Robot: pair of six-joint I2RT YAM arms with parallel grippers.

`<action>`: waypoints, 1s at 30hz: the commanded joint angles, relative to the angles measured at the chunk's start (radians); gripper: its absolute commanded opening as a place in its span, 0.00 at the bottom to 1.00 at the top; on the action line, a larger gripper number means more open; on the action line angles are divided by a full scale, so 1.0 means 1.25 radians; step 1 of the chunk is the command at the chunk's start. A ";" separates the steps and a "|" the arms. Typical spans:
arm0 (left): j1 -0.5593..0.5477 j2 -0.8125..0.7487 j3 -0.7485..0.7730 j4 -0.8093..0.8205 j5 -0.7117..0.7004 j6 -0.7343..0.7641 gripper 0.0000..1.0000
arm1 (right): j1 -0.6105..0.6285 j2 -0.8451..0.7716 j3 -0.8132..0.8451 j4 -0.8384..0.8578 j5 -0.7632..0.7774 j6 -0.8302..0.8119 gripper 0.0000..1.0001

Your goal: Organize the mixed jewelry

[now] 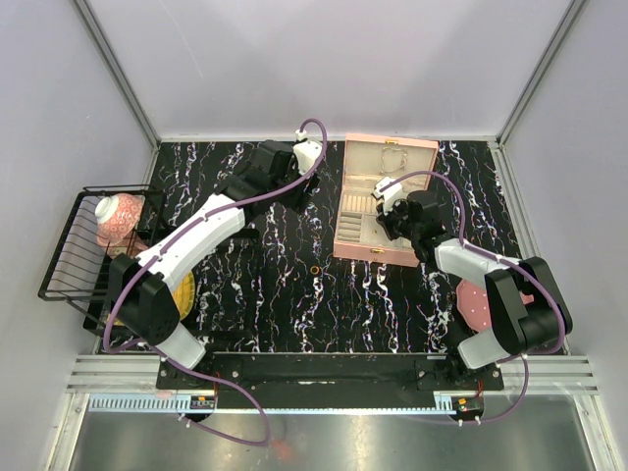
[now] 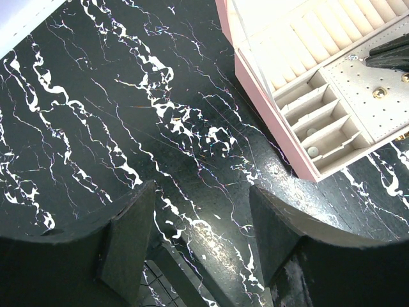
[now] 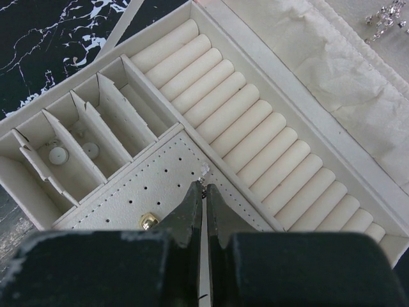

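Count: one pink box [image 1: 373,253]. One gold ring [image 1: 314,268] on tabletop [image 1: 265,294], off box's near-left corner. Inside box: two pale round pieces [image 3: 58,154], one gold stud [image 3: 149,221].

Open tabletop [image 1: 275,294] mid-scene — pink box [image 1: 353,221] stands right, wire rack [image 1: 74,260] left.

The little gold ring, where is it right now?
In the top view, the little gold ring lies on the black table, near the middle, just beside the pink box's near left corner.

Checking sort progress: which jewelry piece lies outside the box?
The small gold-orange ring, on the bare table off the pink box's near-left corner; the other visible pieces sit inside it.
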 commanded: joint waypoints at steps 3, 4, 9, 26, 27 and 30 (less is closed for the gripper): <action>0.005 -0.002 0.000 0.026 0.016 -0.012 0.65 | 0.010 -0.020 0.011 0.012 0.013 0.000 0.00; 0.004 -0.002 -0.002 0.028 0.016 -0.010 0.65 | 0.010 -0.022 0.010 0.014 0.013 0.000 0.00; 0.004 0.000 -0.004 0.030 0.019 -0.014 0.65 | 0.010 -0.022 0.010 0.017 0.019 -0.002 0.00; 0.005 0.000 -0.007 0.030 0.020 -0.015 0.64 | 0.010 -0.023 0.001 0.022 0.026 -0.007 0.00; 0.004 0.000 -0.007 0.030 0.021 -0.015 0.65 | 0.010 -0.025 0.000 0.022 0.026 -0.007 0.00; 0.005 0.002 -0.009 0.030 0.020 -0.016 0.64 | 0.009 -0.024 0.000 0.021 0.025 -0.007 0.00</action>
